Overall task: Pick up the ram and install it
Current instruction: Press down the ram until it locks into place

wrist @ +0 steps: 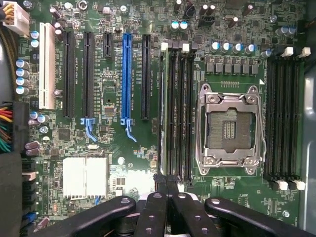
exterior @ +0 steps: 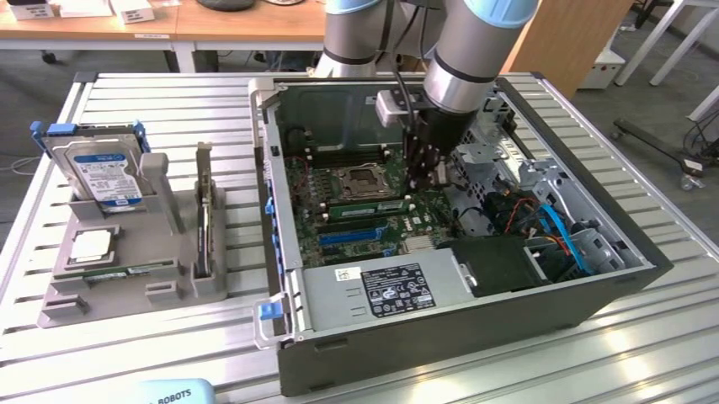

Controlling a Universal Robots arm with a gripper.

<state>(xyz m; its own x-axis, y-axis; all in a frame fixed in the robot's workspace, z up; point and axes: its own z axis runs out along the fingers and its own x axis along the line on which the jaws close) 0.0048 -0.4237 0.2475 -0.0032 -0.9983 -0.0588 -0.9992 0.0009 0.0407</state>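
A green ram stick (exterior: 362, 206) stands edge-up in the slot bank just beside the empty processor socket (exterior: 362, 180) inside the open computer case. My gripper (exterior: 433, 187) reaches down into the case at that stick's end nearest the exterior view's right. From the wrist, the black fingers (wrist: 154, 207) are pressed together, and the gripper (wrist: 165, 185) sits right over one end of the ram slots (wrist: 176, 108). Nothing shows between the fingers. Whether the tips touch the stick I cannot tell.
The case (exterior: 281, 252) has a metal wall all round, with cables (exterior: 561, 236) and a power supply (exterior: 382, 290) close by. A grey fixture (exterior: 113, 295) at the exterior view's left holds a hard drive (exterior: 101, 172), a silver chip (exterior: 90, 244), another thin green stick (exterior: 118, 273) and an upright card (exterior: 202, 219).
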